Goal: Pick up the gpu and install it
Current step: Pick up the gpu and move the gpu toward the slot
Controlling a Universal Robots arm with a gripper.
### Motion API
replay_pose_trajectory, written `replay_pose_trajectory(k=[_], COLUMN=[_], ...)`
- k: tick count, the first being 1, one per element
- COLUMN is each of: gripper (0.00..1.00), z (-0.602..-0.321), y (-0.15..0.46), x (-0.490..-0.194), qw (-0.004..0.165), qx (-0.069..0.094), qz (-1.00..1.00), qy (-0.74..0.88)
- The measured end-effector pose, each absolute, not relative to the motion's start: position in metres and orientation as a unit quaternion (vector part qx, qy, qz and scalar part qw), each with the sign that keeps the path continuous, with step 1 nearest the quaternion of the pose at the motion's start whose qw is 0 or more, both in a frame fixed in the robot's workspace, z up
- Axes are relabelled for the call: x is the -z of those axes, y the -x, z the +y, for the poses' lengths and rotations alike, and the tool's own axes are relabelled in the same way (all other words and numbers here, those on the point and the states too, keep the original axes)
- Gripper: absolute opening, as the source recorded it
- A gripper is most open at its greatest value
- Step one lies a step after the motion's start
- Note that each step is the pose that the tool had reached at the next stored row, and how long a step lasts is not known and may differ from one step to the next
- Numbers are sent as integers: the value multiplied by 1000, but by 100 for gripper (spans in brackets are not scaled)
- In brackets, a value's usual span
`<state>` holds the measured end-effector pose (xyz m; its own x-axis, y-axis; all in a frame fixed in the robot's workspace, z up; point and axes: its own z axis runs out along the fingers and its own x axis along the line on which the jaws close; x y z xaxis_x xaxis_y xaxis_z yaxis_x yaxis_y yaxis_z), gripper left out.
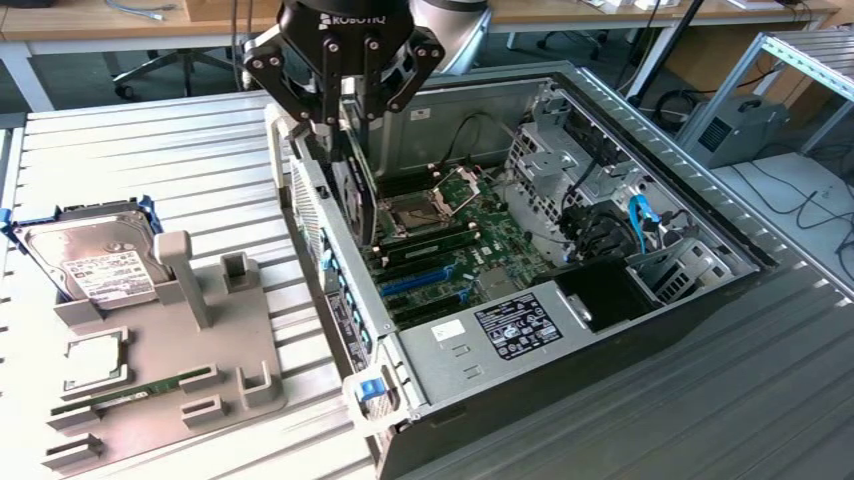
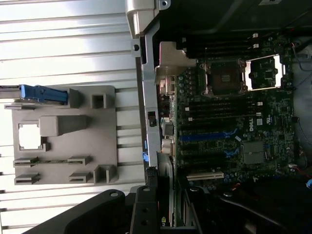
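Note:
The gpu (image 1: 358,185), a slim dark card, hangs on edge from my gripper (image 1: 350,108), which is shut on its upper part. It hovers just inside the rear wall of the open computer case (image 1: 694,215), above the motherboard (image 1: 467,250). The blue expansion slots (image 1: 416,282) lie a little nearer the camera than the card. In the wrist view the gripper (image 2: 163,207) holds the card's thin edge (image 2: 167,214) over the case's rear wall, with the blue slots (image 2: 204,136) and the processor socket (image 2: 224,75) beyond.
A grey fixture tray (image 1: 174,350) at the exterior view's left holds a hard drive (image 1: 87,255), a processor chip (image 1: 94,362) and a green memory stick (image 1: 140,390). The power supply (image 1: 521,325) and cables fill the case's near end. Ribbed metal table all around.

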<state>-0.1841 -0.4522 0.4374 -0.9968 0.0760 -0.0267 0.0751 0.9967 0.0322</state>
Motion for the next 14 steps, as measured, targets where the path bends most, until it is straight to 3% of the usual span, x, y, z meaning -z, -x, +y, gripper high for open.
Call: replay_pose_trajectory(k=[14], gripper=[26], z=[-452], y=[179], x=[-436], qw=[14], qx=[-14], qz=[999], qy=[-38])
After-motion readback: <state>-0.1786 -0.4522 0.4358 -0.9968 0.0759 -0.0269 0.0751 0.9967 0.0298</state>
